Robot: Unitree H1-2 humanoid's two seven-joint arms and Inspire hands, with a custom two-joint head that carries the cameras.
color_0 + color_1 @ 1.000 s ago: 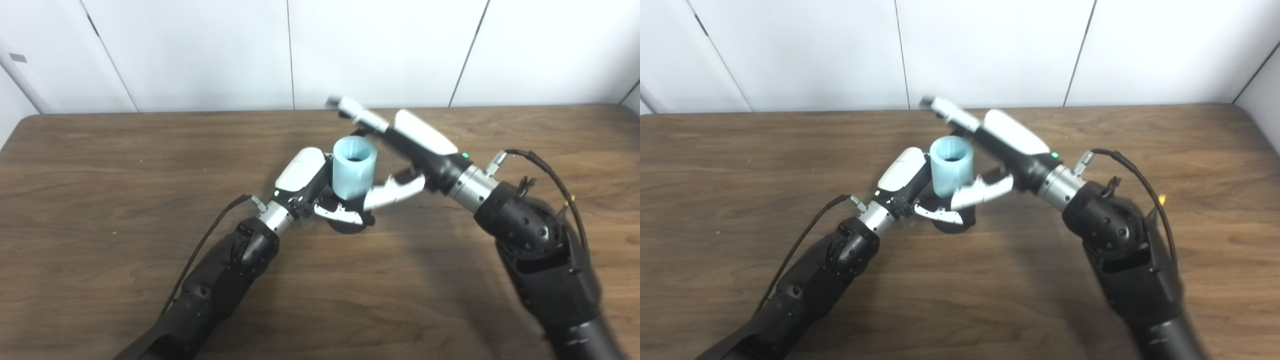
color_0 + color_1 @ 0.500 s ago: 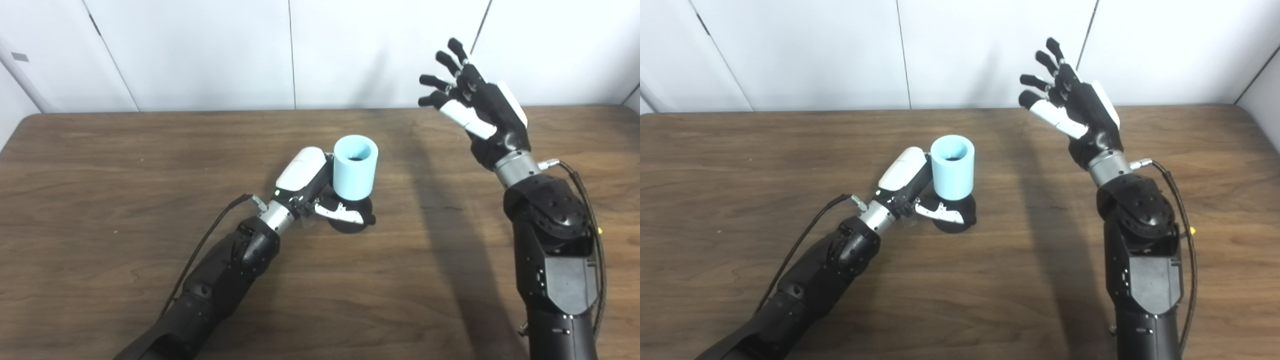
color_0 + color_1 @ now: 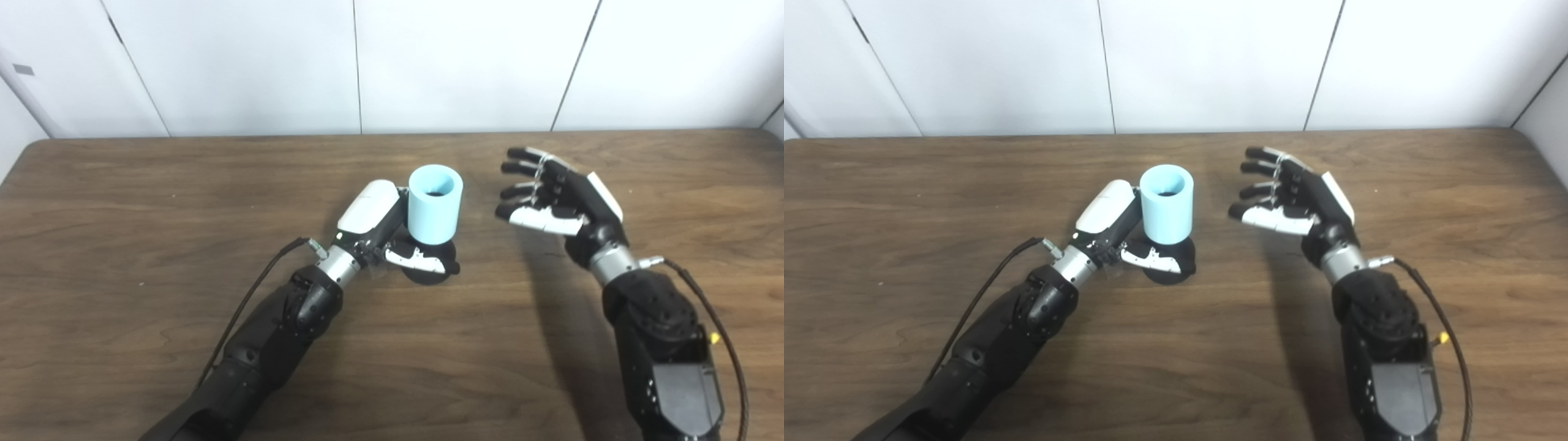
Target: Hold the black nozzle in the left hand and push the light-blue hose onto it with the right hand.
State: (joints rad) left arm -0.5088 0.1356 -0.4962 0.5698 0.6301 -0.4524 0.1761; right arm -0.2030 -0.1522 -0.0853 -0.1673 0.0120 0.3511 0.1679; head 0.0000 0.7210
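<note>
Left robot hand (image 3: pixel 392 236): closed around black nozzle (image 3: pixel 429 269), base on desk (image 3: pixel 122 214). Light-blue hose (image 3: pixel 433 205): short upright tube seated atop nozzle, beside the hand's white back. Right robot hand (image 3: pixel 560 196): empty, spread wide, raised near hose, not touching.

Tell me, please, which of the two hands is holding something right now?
The left hand: it is closed around the black nozzle under the blue hose. The right hand is open, fingers spread, apart from the hose.
</note>
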